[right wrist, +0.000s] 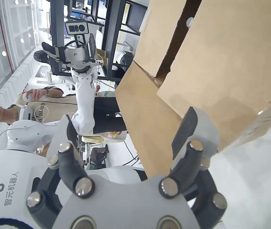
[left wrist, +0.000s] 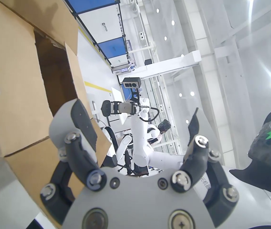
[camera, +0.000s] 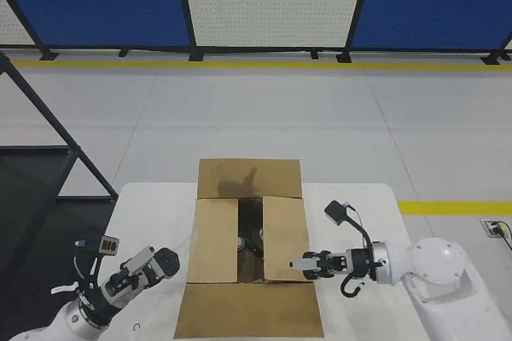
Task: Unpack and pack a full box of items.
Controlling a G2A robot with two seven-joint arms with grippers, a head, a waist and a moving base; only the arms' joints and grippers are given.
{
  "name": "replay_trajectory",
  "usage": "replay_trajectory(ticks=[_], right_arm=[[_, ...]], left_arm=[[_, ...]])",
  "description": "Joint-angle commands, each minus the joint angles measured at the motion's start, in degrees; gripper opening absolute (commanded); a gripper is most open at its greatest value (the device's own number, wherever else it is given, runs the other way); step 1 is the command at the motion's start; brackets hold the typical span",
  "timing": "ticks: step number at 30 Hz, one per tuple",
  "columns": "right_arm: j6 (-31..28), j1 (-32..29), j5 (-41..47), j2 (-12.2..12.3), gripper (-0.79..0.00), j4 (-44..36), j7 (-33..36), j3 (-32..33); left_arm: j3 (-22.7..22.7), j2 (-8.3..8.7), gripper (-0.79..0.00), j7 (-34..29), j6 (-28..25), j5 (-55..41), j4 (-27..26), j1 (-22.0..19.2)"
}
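Note:
A brown cardboard box (camera: 218, 243) stands mid-table. Its far and near flaps lie outward, and its two side flaps fold inward with a gap between them. Through that gap bottles and a green item (camera: 249, 243) show inside. My right gripper (camera: 302, 264) is open at the near corner of the right-hand flap. In the right wrist view, cardboard (right wrist: 221, 60) reaches between the spread fingers of this gripper (right wrist: 128, 132). My left gripper (camera: 165, 261) hangs open just left of the box, a short gap away. Its wrist view has the box wall (left wrist: 11, 84) beside this gripper (left wrist: 138, 125).
The box sits on a white table (camera: 154, 205) with bare surface on both sides. A black metal frame (camera: 34, 170) stands off the table's left edge. Blue and white partition panels (camera: 273, 21) line the far floor.

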Motion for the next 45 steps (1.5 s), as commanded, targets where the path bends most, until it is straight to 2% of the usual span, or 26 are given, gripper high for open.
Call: replay_trajectory(ticks=[1, 5, 10, 16, 20, 24, 26, 38, 40, 42, 45], right_arm=[[0.02, 0.0, -0.05, 0.0, 0.0, 0.0, 0.0, 0.0], [-1.0, -0.72, 1.45, -0.02, 0.0, -0.94, -0.44, -0.27], [-0.55, -1.57, 2.78, 0.6, 0.0, -1.53, 1.94, 0.79], [-1.15, -7.28, 6.63, 1.9, 0.0, -5.09, 4.92, 5.84], [-2.71, -14.78, 10.47, 2.75, 0.0, -9.31, 3.94, 11.18], [-3.08, -21.44, 12.14, 3.25, 0.0, -12.93, 0.52, 15.2], [-1.69, -23.02, 11.21, 3.43, 0.0, -13.48, -0.93, 16.12], [-1.69, -23.02, 11.21, 3.43, 0.0, -13.48, -0.93, 16.12], [-0.88, -23.18, 12.21, 3.42, 0.0, -13.53, -0.46, 15.07], [0.74, -22.47, 11.94, 3.5, 0.0, -12.72, -1.45, 14.37], [3.24, -22.06, 12.8, 3.67, 0.0, -11.35, -1.32, 13.59]], left_arm=[[-0.01, 0.0, 0.0, -0.01, -0.01, 0.0, 0.0, 0.0], [0.35, -0.05, 0.0, 1.78, 0.32, 0.87, 0.27, -0.12], [2.69, -0.13, 0.0, 4.27, 1.11, 3.05, 3.13, -3.98], [5.89, -0.1, 0.0, 2.58, 1.29, 3.71, 10.33, -12.79], [8.12, -0.14, 0.0, 0.17, 1.41, 2.66, 17.18, -19.95], [9.95, -0.24, 0.0, 0.55, 1.65, 3.58, 23.65, -25.78], [10.09, -0.24, 0.0, 0.69, 1.77, 3.93, 23.98, -26.11], [10.09, -0.24, 0.0, 0.69, 1.77, 3.93, 23.98, -26.11], [10.83, -0.26, 0.0, 0.01, 4.42, 3.24, 25.0, -26.35], [11.47, -0.32, 0.0, 0.28, 6.13, 2.68, 28.21, -29.2], [14.09, -0.73, 0.0, 1.62, 4.09, 4.46, 34.24, -33.98]])
